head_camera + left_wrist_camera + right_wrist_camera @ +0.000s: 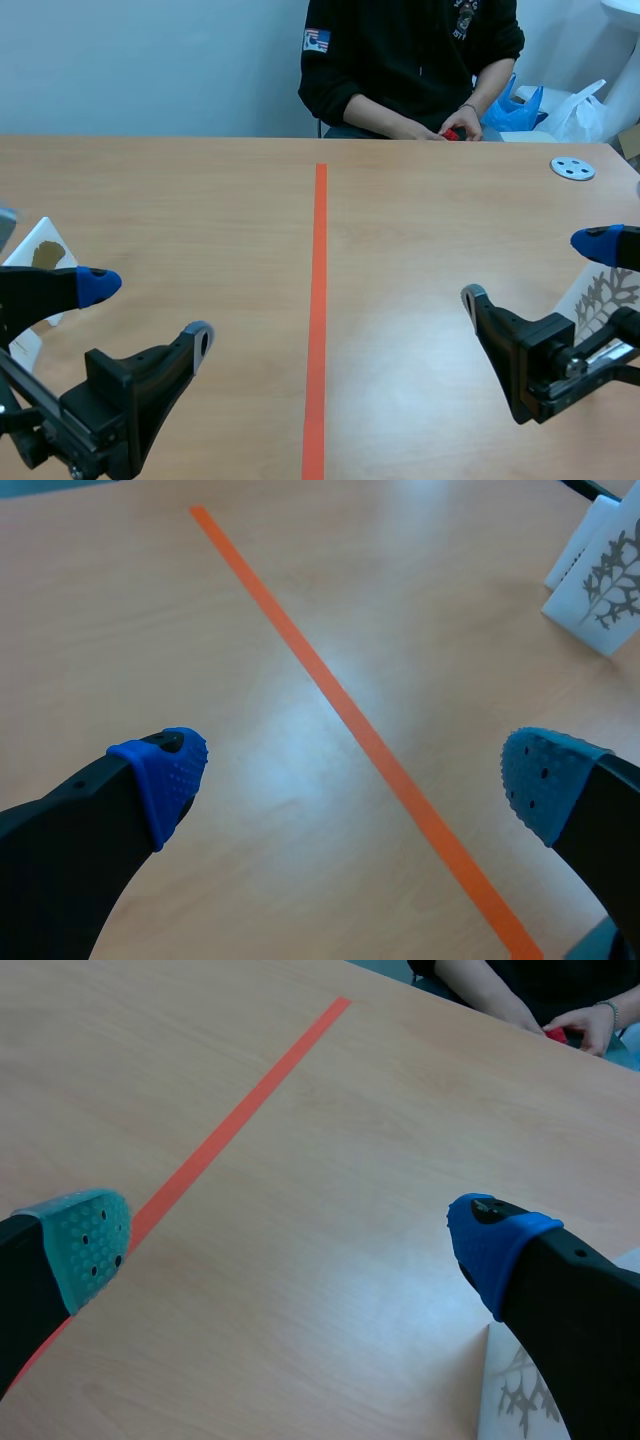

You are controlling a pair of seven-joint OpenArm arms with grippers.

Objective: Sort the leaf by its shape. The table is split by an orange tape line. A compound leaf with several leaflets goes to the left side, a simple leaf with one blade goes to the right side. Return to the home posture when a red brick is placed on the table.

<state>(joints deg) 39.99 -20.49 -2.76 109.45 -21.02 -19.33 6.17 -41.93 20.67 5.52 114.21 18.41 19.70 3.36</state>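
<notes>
A: Left tool point(150, 312)?
B: Wide open, nothing between the fingers. Low over the surface point(200, 200), left of the orange tape line point(320, 300). Pads blue in its wrist cam.

A: Right tool point(533, 268)?
B: Same: spread wide, holding nothing, low on the right side. One pad point(90, 1245) teal, the other blue.

A: Leaves?
B: Two cards, one per side. The brown-leaf card point(45, 255) is white w/ a single brown blade, at the far left edge, partly behind the left tool's upper finger. The branching-leaf card point(605, 295) is white w/ a grey print of many leaflets, at the far right edge, just behind the right tool. In the right wrist cam it sits next to the blue-tipped finger. Can't tell if they touch.

A: So neither is gripped?
B: Neither. Both are well apart from the tape.

A: Anything else?
B: A person point(410, 60) in a dark top sits across the surface, hands together at the far edge around a small red object point(452, 133). Can't tell what it is. There's a grey disc point(572, 168) w/ holes at far right, and blue & white bags point(560, 105) behind it.
</notes>
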